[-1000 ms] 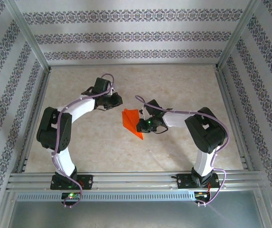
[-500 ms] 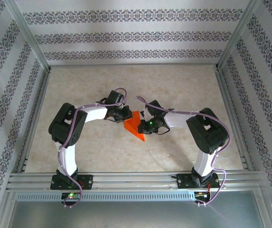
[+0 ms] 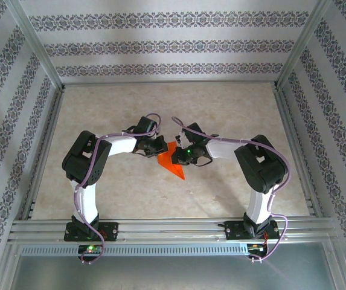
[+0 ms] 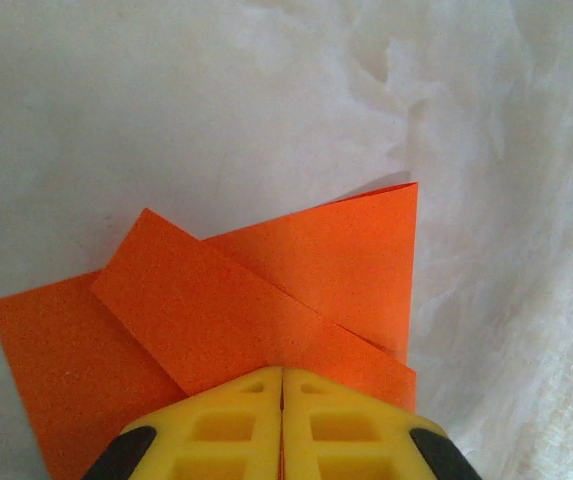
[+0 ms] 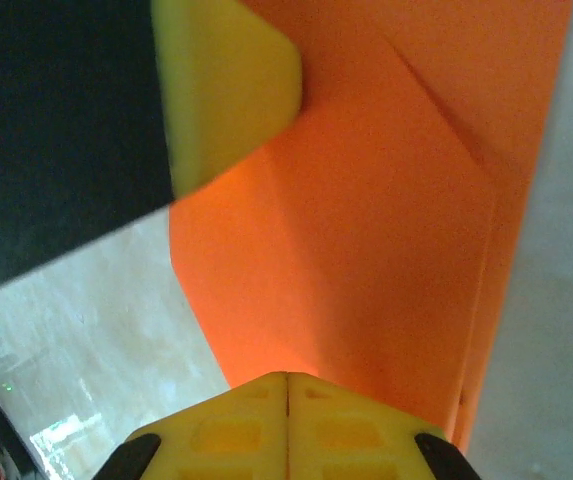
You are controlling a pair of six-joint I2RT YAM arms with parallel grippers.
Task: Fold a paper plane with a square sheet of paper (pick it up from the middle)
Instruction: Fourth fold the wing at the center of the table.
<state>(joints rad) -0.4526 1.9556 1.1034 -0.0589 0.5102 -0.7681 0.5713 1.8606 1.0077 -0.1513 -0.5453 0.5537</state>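
The left arm [image 3: 109,148] has swung in from up and to the left of the sheet of paper [image 3: 174,163] and now meets it from the left side. The right arm [image 3: 230,147] has edged a little further left, and the sheet has shifted slightly with them. The orange-red sheet sits near the middle of the bench [image 3: 233,103], between the two wrists, its long pointed corner aimed toward the near edge. The left jaws are closed tight on top of the sheet: in the left wrist view the two yellow fingers [image 4: 221,425] meet with no gap and the paper runs in under them. A folded flap [image 4: 196,300] lies slantwise across the layer beneath. A thin shadow along the sheet's far edge shows that corner standing off the bench. The right jaws are likewise pressed together on top of the sheet, their yellow fingers [image 5: 226,430] meeting over paper that carries a diagonal crease. One yellow finger of the left jaws stands at the sheet's upper left in the right wrist view.
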